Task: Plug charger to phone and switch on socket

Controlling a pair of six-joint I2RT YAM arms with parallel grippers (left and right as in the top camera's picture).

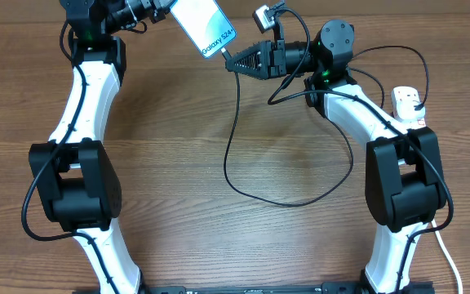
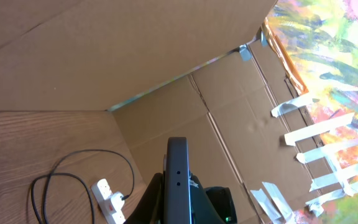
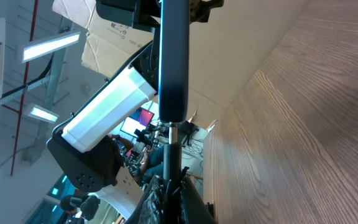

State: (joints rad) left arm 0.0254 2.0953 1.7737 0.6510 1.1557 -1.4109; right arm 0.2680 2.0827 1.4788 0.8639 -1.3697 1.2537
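Note:
The phone [image 1: 205, 28], with its light screen lit, is held up at the far edge of the table, and my left gripper [image 1: 163, 8] is shut on it. In the left wrist view the phone [image 2: 177, 180] shows edge-on between the fingers. My right gripper [image 1: 233, 59] points left and is shut on the charger's connector tip [image 3: 173, 155], which meets the bottom end of the phone [image 3: 173, 56]. The black charger cable [image 1: 276, 200] loops across the table to its plug in the white socket [image 1: 409, 106] at the right. The socket [image 2: 110, 200] also appears in the left wrist view.
A cardboard wall [image 2: 166, 50] stands behind the table's far edge, with a taped painted cloth [image 2: 334, 74] beside it. The socket's thick white cord [image 1: 450, 261] runs off the near right edge. Both arm bases sit at the near corners.

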